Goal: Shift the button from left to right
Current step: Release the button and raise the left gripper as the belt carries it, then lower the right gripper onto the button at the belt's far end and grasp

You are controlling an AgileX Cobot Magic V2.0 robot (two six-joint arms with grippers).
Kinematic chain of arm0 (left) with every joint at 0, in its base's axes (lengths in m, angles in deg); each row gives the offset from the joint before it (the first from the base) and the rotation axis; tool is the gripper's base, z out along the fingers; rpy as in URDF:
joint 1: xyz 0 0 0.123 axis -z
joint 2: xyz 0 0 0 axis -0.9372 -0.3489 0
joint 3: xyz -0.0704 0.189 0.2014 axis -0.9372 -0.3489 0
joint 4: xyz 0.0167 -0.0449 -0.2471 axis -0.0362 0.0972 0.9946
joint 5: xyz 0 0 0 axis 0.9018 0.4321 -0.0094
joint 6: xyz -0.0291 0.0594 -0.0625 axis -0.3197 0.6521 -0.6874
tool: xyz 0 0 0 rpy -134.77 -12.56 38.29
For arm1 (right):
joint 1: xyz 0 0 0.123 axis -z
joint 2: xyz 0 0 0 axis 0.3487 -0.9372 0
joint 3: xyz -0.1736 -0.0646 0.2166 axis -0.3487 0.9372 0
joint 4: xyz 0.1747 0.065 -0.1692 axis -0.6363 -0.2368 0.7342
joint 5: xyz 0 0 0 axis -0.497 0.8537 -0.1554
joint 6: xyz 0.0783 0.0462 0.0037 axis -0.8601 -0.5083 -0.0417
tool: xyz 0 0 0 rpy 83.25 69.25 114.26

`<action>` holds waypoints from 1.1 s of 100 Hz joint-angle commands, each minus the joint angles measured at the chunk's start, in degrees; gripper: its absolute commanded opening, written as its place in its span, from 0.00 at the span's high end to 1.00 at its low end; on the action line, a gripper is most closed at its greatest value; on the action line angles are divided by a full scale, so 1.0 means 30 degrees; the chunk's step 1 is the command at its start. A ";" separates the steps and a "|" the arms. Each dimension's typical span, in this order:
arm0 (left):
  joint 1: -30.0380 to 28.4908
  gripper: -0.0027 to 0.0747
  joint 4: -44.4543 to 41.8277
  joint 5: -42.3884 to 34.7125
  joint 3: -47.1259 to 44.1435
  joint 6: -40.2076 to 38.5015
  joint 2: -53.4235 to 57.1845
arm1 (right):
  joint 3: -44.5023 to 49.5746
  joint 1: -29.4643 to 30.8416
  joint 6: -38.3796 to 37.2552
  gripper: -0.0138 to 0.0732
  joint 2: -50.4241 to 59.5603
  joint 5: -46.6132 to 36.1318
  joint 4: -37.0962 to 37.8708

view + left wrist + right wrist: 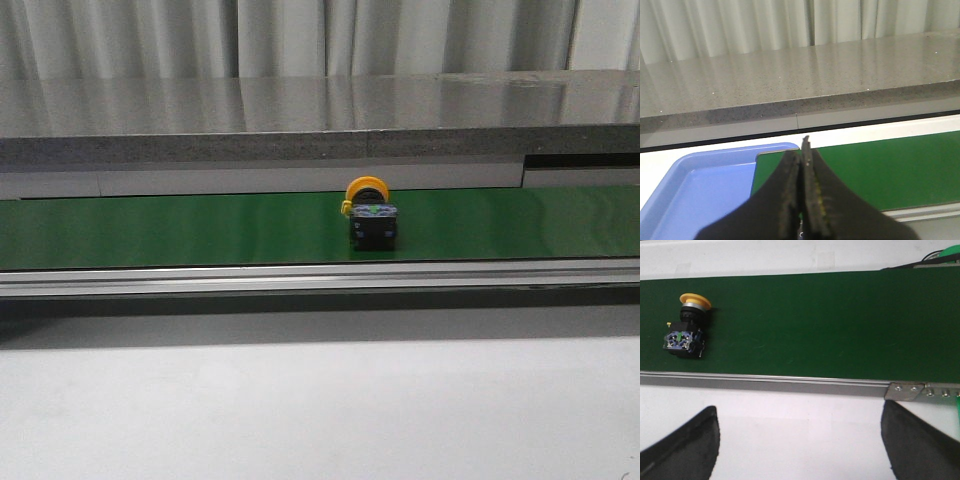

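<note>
- Pale curtains behind; grey speckled counter [320, 115] running the full width, green conveyor belt [150, 225] just in front of its near edge, white tabletop nearer the robot.
- Lying on the belt a little right of the counter's middle: the button [371, 214], tipped on its side, yellow cap toward the counter's near edge, black body toward the robot.
- Long axis across the belt, cap-to-body, roughly square to the counter's edge; same lie confirmed in the right wrist view [686, 326].
- Right gripper [800, 440]: fingers spread wide, holding nothing, hanging over the white tabletop on the near side of the belt rail, well apart from the button, which sits off toward the left-arm side of it.
- Left gripper [803, 192]: pads pressed together, nothing pinched, poised by a blue tray [700, 190] at the belt's end; no button in its view.
- Probably nearer arm: the right, needing a shift sideways and forward over the belt.
</note>
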 commanded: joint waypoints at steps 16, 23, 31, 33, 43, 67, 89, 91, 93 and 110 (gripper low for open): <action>0.0138 0.99 0.0169 -0.1645 0.0523 -0.0111 -0.0159 | -0.2082 0.0020 0.2389 0.09 -0.2856 -0.1295 -0.0850; 0.0138 0.99 0.0169 -0.1645 0.0523 -0.0111 -0.0159 | -0.2701 0.0020 0.3222 0.09 -0.3853 -0.1276 -0.1419; 0.0138 0.99 0.0169 -0.1645 0.0523 -0.0111 -0.0159 | -0.3430 0.0020 0.3921 0.09 -0.5027 -0.1276 -0.2045; 0.0138 0.99 0.0169 -0.1645 0.0523 -0.0111 -0.0159 | -0.3615 0.0020 0.4068 0.09 -0.5314 -0.1276 -0.2205; 0.0138 0.99 0.0169 -0.1645 0.0523 -0.0111 -0.0159 | -0.4399 0.0000 0.4664 0.09 -0.6605 -0.1276 -0.2668; 0.0138 0.99 0.0169 -0.1645 0.0523 -0.0111 -0.0159 | -0.5838 -0.0293 0.5352 0.09 -0.9106 -0.0763 -0.2834; 0.0138 0.99 0.0169 -0.1645 0.0523 -0.0111 -0.0159 | -0.6223 -0.1739 0.5790 0.09 -1.0299 -0.1423 -0.2834; 0.0138 0.99 0.0169 -0.1645 0.0523 -0.0111 -0.0159 | -0.6223 -0.1833 0.5790 0.09 -1.0403 -0.1530 -0.2834; 0.0138 0.99 0.0169 -0.1645 0.0523 -0.0111 -0.0159 | -0.6223 -0.1914 0.5790 0.09 -1.0476 -0.1621 -0.2834; 0.0138 0.99 0.0169 -0.1645 0.0523 -0.0111 -0.0159 | -0.6282 -0.2002 0.5790 0.09 -1.1357 -0.2216 -0.2834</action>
